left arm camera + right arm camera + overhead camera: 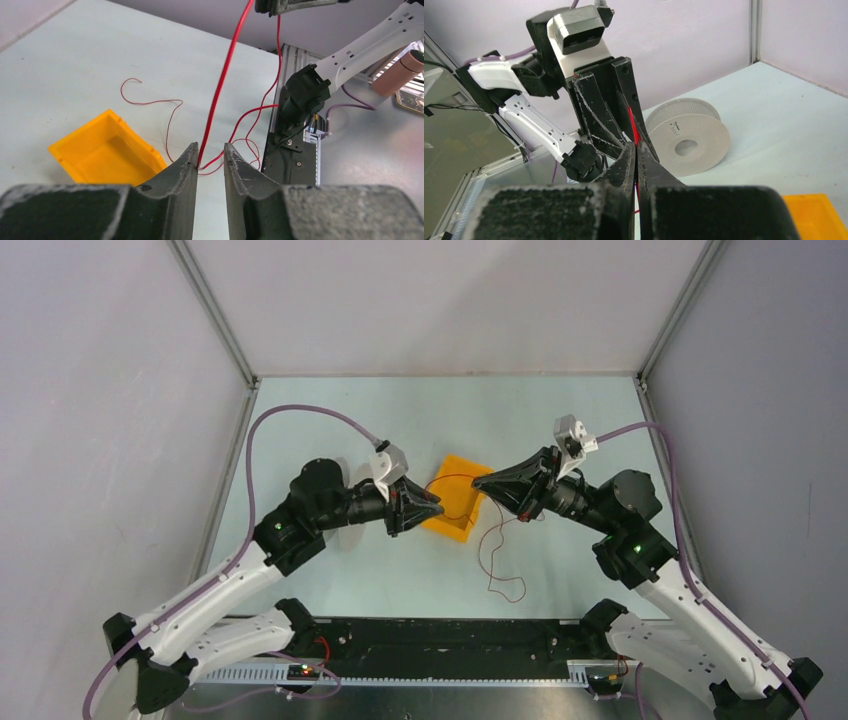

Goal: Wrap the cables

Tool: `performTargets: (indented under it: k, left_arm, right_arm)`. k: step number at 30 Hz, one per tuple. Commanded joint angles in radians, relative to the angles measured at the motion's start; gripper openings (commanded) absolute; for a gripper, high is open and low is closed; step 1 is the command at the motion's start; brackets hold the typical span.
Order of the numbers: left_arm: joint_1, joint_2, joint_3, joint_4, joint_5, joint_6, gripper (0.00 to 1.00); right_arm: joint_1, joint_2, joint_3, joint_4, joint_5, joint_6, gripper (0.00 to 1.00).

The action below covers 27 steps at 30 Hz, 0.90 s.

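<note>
Two arms are meeting over the orange bin [462, 468] in the top view, with the thin red cable [482, 560] trailing on the surface [400, 420]. In the left wrist view, the left claw [211, 150] is standing open around the cable. In the right wrist view, the right claw [636, 150] is pinching it tight. The cable may be slipping out on the left, since nothing is gripping it there.

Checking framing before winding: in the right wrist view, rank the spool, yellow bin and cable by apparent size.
1. white spool
2. yellow bin, only a cropped corner showing, so its rank is unsure
3. cable, a thin red sliver
</note>
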Motion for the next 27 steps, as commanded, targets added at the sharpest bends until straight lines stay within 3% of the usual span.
performTargets:
  k: [1, 2, 5, 7, 9, 11, 15, 19, 27]
  left_arm:
    - [0.005, -0.045, -0.062, 0.224, 0.027, -0.038, 0.27]
    - [0.005, -0.044, -0.069, 0.232, 0.028, -0.042, 0.25]
    - [0.006, -0.048, -0.085, 0.233, 0.035, -0.054, 0.04]
    - [0.009, -0.063, -0.096, 0.232, 0.03, -0.062, 0.01]
    - [0.017, -0.084, -0.097, 0.211, 0.015, -0.065, 0.0]
    - [0.019, -0.093, -0.066, 0.132, -0.021, -0.038, 0.0]
    - [0.021, -0.049, 0.064, -0.201, -0.131, 0.075, 0.0]
    - [0.02, 0.001, 0.151, -0.394, -0.158, 0.154, 0.0]
    - [0.021, 0.057, 0.251, -0.575, -0.112, 0.208, 0.0]
  right_arm:
    - [-0.002, -0.009, -0.001, 0.094, 0.0, 0.05, 0.0]
    - [-0.002, -0.013, -0.004, 0.095, 0.002, 0.051, 0.0]
    - [-0.006, -0.024, -0.012, 0.078, 0.005, 0.041, 0.0]
    - [-0.017, -0.04, -0.023, 0.038, 0.016, 0.017, 0.0]
    - [-0.04, -0.053, -0.031, -0.014, 0.007, -0.009, 0.0]
    - [-0.067, -0.056, -0.031, -0.072, -0.03, -0.039, 0.09]
    - [-0.094, -0.053, -0.002, -0.177, -0.044, -0.118, 0.41]
    - [-0.068, -0.009, 0.038, -0.167, -0.054, -0.159, 0.57]
    - [0.073, 0.204, 0.16, -0.128, -0.06, -0.276, 0.59]
